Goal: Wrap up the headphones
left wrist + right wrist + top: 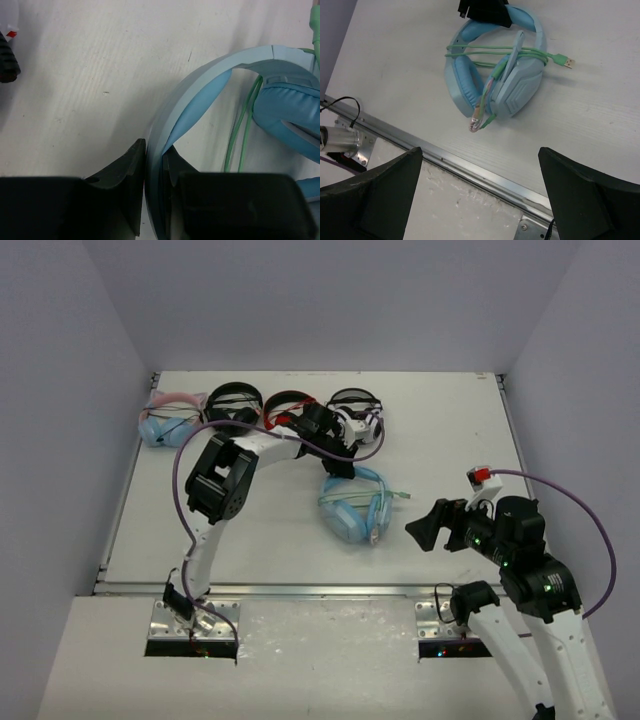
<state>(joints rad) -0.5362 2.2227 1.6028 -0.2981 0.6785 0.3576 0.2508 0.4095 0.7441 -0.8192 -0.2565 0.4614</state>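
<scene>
So my left tool (154,151) is clamped on the headband (210,65) of the light-blue padded over-ear headphones (355,505), lying mid white surface (450,430), band toward 12 o'clock, while my right tool (419,530) hangs wide open at their 3 o'clock.

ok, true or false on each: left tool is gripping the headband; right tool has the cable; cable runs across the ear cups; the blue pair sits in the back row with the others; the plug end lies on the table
1. The left tool is shut on the headband of the headphones. True.
2. The right tool holds the cable. False: it is open, holds nothing and is well apart from the headphones.
3. The cable runs across the ear cups. True.
4. The headphones sit in the back row. False: they lie alone mid-table; the other pairs line the far edge.
5. The plug lies on the table. False: it sticks out from the headphones, above the table.
</scene>
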